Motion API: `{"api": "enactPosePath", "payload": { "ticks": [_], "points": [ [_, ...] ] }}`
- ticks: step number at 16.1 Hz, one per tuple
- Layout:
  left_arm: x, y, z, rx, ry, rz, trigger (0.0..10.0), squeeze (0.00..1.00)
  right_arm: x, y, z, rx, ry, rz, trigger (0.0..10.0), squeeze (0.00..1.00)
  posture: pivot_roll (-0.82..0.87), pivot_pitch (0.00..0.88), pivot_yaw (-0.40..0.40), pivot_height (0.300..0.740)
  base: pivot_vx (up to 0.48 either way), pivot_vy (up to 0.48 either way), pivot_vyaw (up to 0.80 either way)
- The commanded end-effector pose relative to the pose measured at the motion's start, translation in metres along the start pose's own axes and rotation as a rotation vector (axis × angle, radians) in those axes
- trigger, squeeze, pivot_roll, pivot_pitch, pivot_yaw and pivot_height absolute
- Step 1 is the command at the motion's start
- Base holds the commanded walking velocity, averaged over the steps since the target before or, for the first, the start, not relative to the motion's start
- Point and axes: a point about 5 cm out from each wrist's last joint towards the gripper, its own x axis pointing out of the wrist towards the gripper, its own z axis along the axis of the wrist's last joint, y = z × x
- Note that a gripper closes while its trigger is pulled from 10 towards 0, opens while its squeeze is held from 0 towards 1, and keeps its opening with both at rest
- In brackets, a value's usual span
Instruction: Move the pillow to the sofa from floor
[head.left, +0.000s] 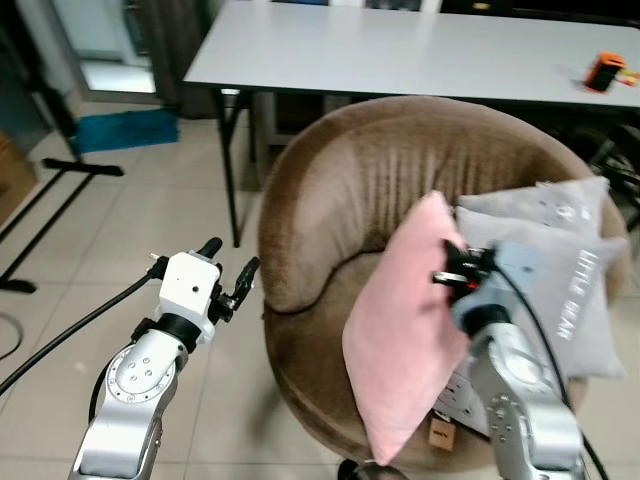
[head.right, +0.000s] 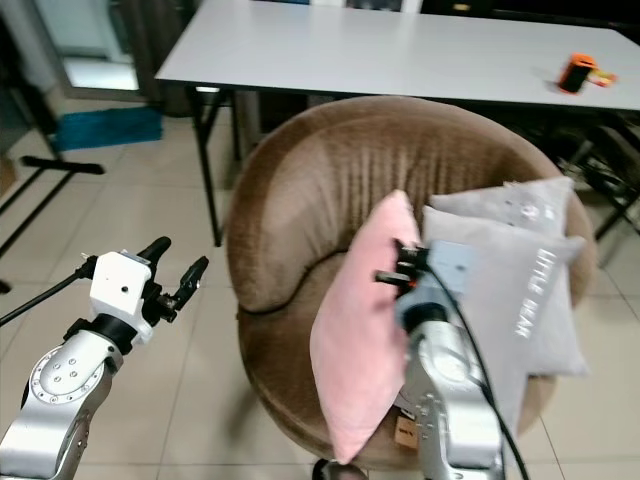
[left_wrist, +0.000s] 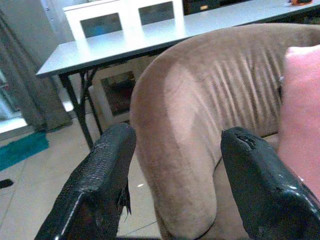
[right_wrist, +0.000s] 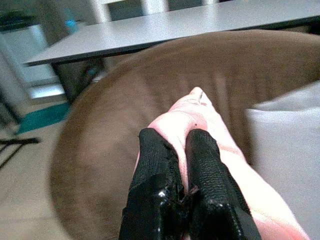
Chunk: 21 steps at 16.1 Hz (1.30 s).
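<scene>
On the sofa (head.left: 330, 200), two grey pillows (head.left: 570, 270); one pink pillow (head.left: 400, 340) pinched by right gripper (right_wrist: 181, 150); left gripper (head.left: 230, 262) spread.

From my seat, the pink pillow (head.left: 405, 330) hides much of the sofa (head.left: 330, 200) seat, and my right arm covers the grey cushions' (head.left: 560, 280) lower corner.

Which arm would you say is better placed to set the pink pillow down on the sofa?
Right: the right gripper already pinches the pink pillow over the sofa. The left gripper hovers open beside it.
</scene>
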Motion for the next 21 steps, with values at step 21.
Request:
{"api": "enactPosePath", "payload": {
  "ticks": [21],
  "points": [
    [-0.012,-0.015,-0.008,-0.011,0.059,-0.245,10.0,0.00,0.034,0.049,0.037,-0.065,-0.082,0.322,10.0,0.00,0.06,0.000,-0.040,0.740,0.187,0.000,-0.21]
  ]
}}
